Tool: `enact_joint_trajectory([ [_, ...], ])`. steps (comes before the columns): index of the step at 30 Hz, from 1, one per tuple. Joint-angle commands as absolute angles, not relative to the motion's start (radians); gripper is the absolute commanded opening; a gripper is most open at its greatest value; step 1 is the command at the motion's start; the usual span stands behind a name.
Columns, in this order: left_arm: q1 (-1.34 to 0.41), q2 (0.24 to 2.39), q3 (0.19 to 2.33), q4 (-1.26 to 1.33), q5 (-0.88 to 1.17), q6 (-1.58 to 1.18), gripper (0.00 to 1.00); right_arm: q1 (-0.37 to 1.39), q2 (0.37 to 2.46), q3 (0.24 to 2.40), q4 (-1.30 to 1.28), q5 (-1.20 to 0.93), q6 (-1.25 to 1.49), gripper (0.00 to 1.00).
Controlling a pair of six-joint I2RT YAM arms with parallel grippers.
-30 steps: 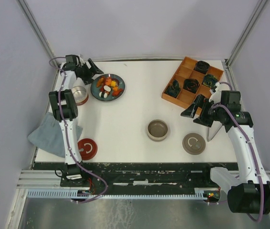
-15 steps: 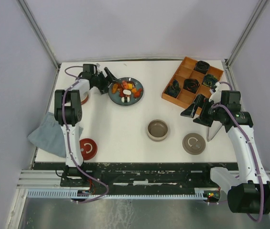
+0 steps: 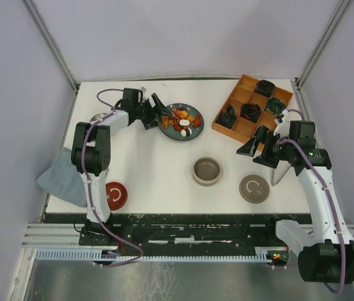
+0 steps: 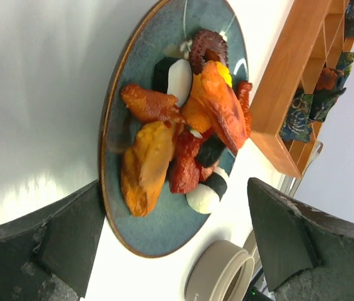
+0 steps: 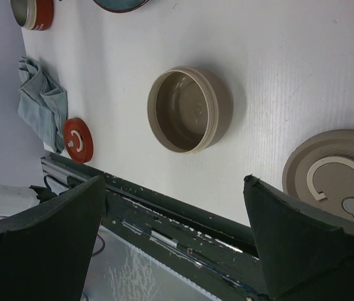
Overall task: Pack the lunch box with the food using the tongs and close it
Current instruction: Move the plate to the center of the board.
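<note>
Robot lab cell, white table (image 3: 158,172), plain walls (image 3: 195,37), aluminium frame rail (image 3: 48,234)

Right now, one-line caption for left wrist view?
Open left end effector framing round teal plate piled with orange, red and white food pieces.

L gripper (image 3: 162,113) + round blue-grey ceramic plate (image 3: 173,132) w/ food pieces (image 3: 183,118) slid right, now nearer orange wooden tray (image 3: 229,101).
</note>
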State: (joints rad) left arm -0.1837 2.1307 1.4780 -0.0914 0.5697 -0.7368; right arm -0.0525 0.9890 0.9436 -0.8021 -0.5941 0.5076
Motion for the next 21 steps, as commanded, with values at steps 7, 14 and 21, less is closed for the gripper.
enact_joint_trajectory([
  [7, -0.146, 1.845, 1.538, -0.284, 0.367, -0.496, 0.97, -0.052, 0.961, 0.942, -0.769, -0.604, 0.49, 0.99],
  [14, -0.054, 1.789, 1.539, -0.407, 0.232, -0.376, 0.98, -0.052, 0.96, 0.937, -0.77, -0.604, 0.484, 0.99],
  [21, 0.044, 1.78, 1.537, -0.44, 0.216, -0.316, 0.98, -0.052, 0.959, 0.934, -0.77, -0.603, 0.483, 0.99],
])
